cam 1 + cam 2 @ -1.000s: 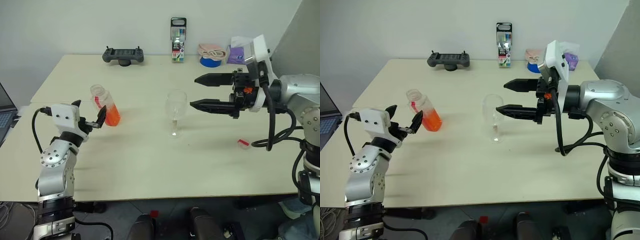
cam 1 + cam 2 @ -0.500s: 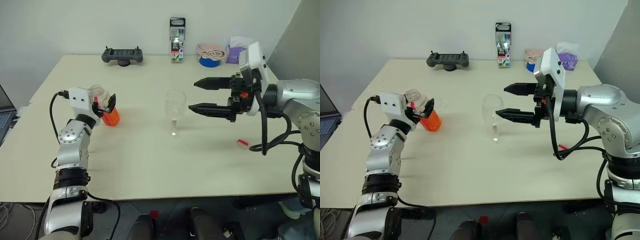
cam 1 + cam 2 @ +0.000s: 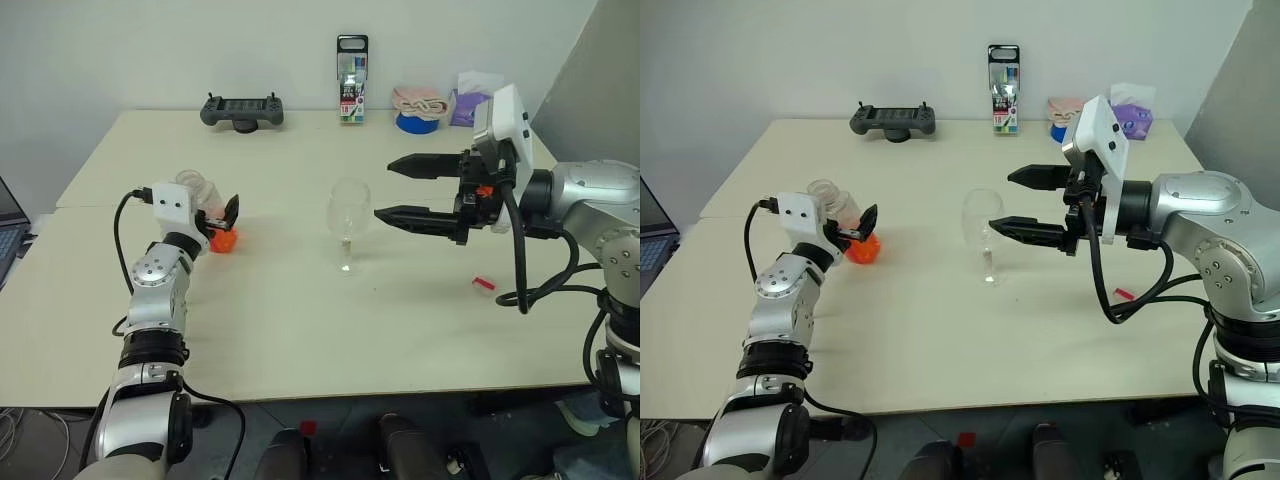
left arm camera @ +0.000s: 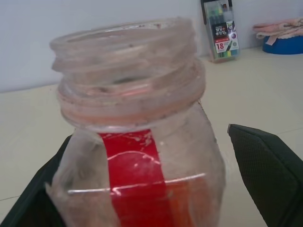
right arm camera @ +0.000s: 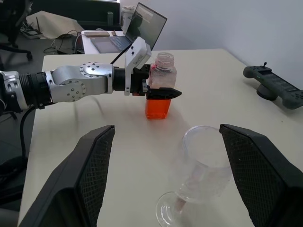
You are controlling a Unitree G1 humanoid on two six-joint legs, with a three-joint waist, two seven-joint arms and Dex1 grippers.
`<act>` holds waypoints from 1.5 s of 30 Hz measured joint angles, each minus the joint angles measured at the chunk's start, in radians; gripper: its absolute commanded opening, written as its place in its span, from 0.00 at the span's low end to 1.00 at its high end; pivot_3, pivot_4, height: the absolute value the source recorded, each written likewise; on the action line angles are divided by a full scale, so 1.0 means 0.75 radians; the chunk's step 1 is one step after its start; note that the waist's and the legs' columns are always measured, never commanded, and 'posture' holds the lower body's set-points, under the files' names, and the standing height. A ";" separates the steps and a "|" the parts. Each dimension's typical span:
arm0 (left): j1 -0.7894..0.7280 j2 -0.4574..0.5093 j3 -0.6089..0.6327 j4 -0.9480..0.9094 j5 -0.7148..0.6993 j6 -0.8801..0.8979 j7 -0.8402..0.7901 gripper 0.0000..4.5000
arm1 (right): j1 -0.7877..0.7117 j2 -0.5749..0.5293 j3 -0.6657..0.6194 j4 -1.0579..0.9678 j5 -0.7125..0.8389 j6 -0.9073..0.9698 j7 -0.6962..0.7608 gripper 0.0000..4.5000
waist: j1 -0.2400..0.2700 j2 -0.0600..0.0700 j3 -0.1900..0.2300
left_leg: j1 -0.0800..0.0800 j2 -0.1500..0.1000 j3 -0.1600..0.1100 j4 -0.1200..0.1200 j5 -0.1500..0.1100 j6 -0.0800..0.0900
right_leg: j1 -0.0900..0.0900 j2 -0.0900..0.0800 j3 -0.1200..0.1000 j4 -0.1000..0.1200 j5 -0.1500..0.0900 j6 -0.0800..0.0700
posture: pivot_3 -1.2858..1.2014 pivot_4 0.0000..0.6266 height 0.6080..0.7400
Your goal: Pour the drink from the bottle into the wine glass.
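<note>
L end effector [image 3: 852, 228] wide astride 1 bottle [image 3: 845, 222], R end effector [image 3: 392, 189] wide beside 1 wine glass [image 3: 347, 220]

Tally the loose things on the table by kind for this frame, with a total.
Bottle with orange drink: 1
Wine glass: 1
Marker pack: 1
Handheld controller: 1
Blue tape roll under a cloth: 1
Purple packet: 1
Small red piece: 1
Total: 7

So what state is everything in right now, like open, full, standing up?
bottle: upright on the table, cap off, orange drink filling the lower part.
wine glass: upright, empty.
left end effector: open, fingers on either side of the bottle.
right end effector: open, beside the glass bowl, holding nothing.
</note>
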 measured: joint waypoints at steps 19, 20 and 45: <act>-0.012 -0.005 0.000 -0.002 -0.016 -0.013 -0.004 0.37 | -0.002 0.065 0.006 0.026 -0.014 -0.007 -0.067 0.84 | 0.001 0.000 0.000 | 0.000 0.000 0.000 0.000 0.000 0.000 | 0.000 0.000 -0.001 0.000 0.000 0.000 | 0.52 0.24 1.00; -0.025 -0.004 -0.005 -0.002 -0.015 -0.010 -0.014 0.37 | 0.006 0.063 0.000 0.025 -0.017 -0.008 -0.080 0.84 | 0.002 0.000 0.000 | -0.001 0.000 0.000 0.000 0.000 0.000 | 0.000 0.000 -0.001 0.000 0.000 0.000 | 0.52 0.24 1.00; -0.386 0.166 -0.472 0.016 0.479 -0.600 -0.261 0.37 | 0.688 0.224 -0.247 -0.342 -0.073 -0.216 -0.516 0.84 | -0.001 -0.002 0.001 | 0.000 -0.001 0.001 0.000 0.000 -0.001 | 0.001 0.001 0.002 0.000 -0.003 0.007 | 0.52 0.24 1.00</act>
